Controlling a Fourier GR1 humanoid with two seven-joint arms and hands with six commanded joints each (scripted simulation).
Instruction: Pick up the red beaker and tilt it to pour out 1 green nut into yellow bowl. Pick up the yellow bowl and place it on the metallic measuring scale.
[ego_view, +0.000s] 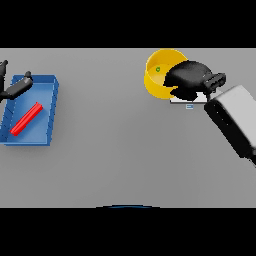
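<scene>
Beside the flat metallic measuring scale (189, 101), the round yellow bowl (159, 75) sits in the right hand (189, 77), whose fingers curl over its rim; the small green nut (158, 69) lies inside. The left hand (12, 87) hangs far off.

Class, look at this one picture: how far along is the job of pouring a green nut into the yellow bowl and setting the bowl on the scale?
Done: a green nut lies in the yellow bowl, and the red beaker lies in the blue tray.
In hand: the right hand grips the bowl's rim beside the scale.
Left: whether the bowl is set down cannot be told, and the hand has not let go. The left hand shows by the tray.
</scene>
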